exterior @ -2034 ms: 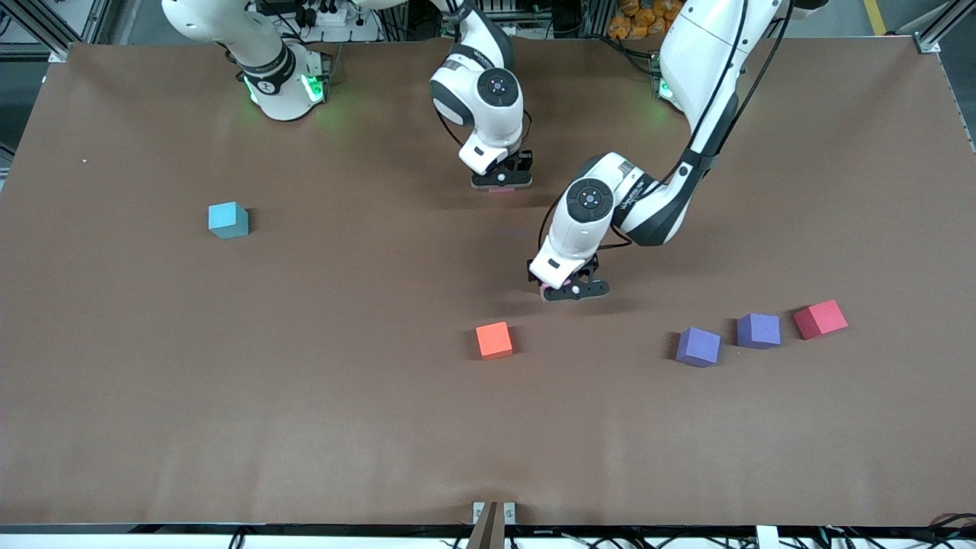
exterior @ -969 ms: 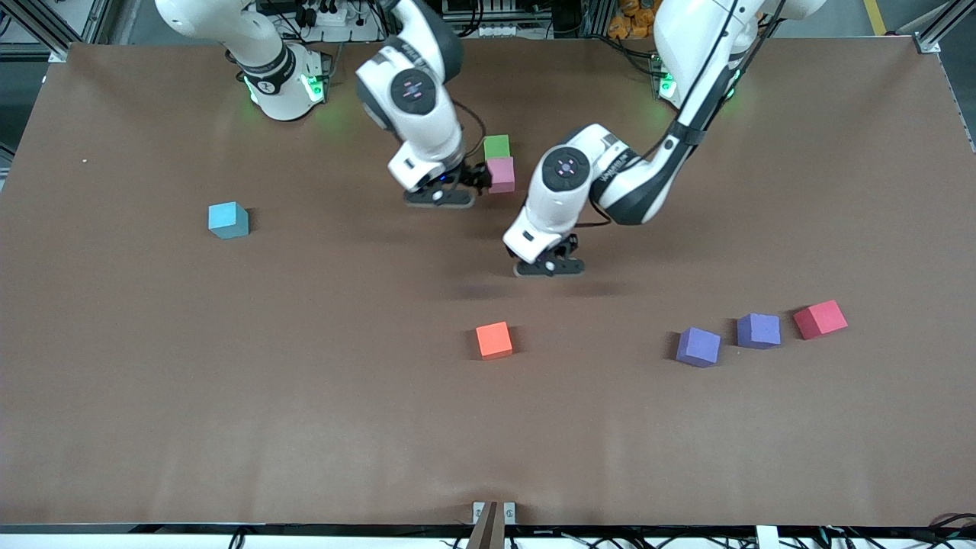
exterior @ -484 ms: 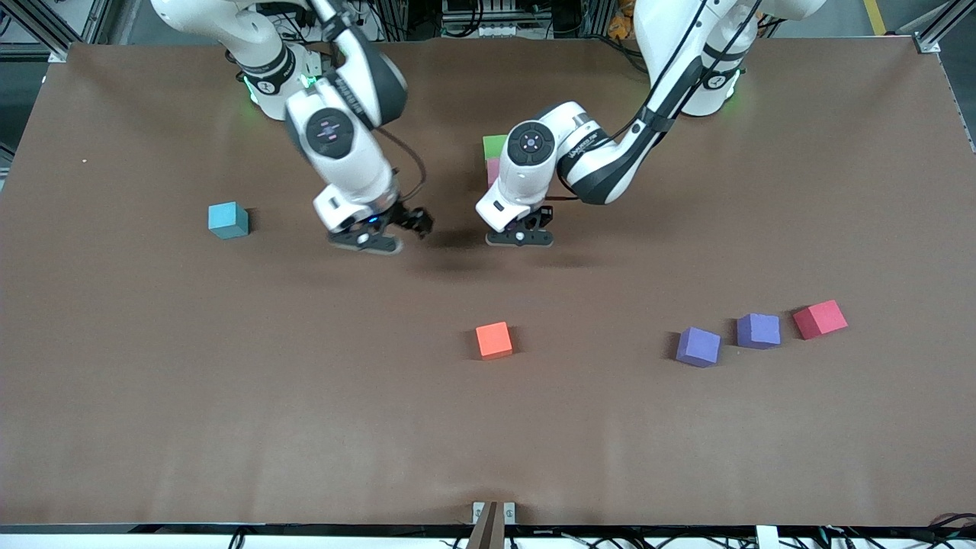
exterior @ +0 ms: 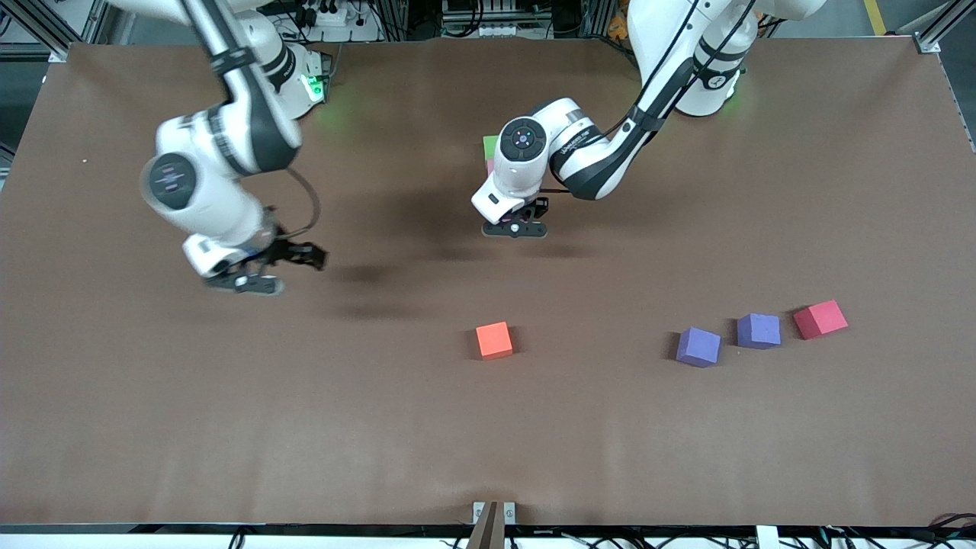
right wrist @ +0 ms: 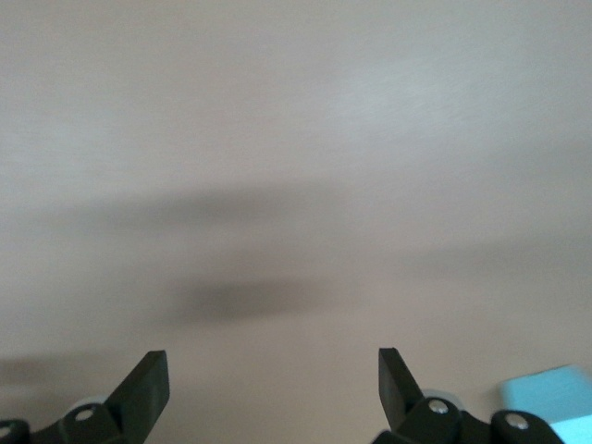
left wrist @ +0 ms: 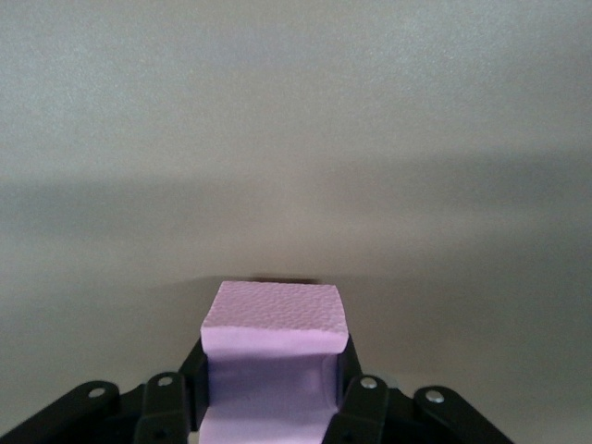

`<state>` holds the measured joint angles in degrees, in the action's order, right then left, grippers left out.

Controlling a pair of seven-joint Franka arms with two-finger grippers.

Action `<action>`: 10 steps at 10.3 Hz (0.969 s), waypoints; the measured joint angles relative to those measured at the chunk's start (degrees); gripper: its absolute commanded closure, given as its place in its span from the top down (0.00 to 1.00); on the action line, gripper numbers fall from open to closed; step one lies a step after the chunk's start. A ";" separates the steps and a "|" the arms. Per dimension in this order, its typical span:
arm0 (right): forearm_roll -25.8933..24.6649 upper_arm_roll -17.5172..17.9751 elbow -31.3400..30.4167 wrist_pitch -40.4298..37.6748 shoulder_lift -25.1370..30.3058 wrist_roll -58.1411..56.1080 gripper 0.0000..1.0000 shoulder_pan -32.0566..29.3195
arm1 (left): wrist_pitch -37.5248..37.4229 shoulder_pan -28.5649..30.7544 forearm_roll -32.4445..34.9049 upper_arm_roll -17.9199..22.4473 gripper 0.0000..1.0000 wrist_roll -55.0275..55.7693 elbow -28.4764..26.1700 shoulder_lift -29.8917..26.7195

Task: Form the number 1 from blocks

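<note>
The left hand point(exterior: 515, 228), just above the middle of the front view, hangs over the brown desk point(exterior: 488, 427), its fingers pinching a pink block point(left wrist: 274, 324). A green block point(exterior: 489, 144) peeks out by that arm's wrist, with a sliver of pink just under it. The right hand point(exterior: 263, 271), at the middle left of the frame, hangs with fingers spread and empty; a light blue block point(right wrist: 546, 388) shows at the edge of the right wrist view. Two purple blocks point(exterior: 698, 347) point(exterior: 759, 330) lie at the lower right, apart from each other, with a red cube point(exterior: 820, 319) past them toward the left arm's end. An orange cube point(exterior: 494, 340) sits just below the centre of the frame.

Pink block point(left wrist: 274, 347) in left gripper point(exterior: 515, 229)
</note>
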<state>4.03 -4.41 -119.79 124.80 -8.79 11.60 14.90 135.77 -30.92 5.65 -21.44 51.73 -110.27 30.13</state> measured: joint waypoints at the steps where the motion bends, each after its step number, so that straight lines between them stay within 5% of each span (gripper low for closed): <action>1: -0.44 -0.04 -0.26 -0.49 -0.24 -7.08 1.00 -3.74 | 0.00 -0.13 -0.12 -0.10 0.00 0.13 0.00 0.02; 4: -2.83 -0.56 -1.25 -3.23 -1.98 -22.62 1.00 -9.92 | 0.04 -0.83 -0.38 -0.13 0.00 0.33 0.01 0.22; 10: -4.14 -4.36 -5.01 -7.24 -5.99 -26.66 1.00 -12.14 | 0.13 -2.85 -0.42 -0.16 0.00 2.82 0.09 0.80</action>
<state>-0.10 -8.77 -124.80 117.56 -14.78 -15.06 2.76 135.91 -33.77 5.23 -21.60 54.54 -110.18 30.94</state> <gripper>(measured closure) 0.000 0.458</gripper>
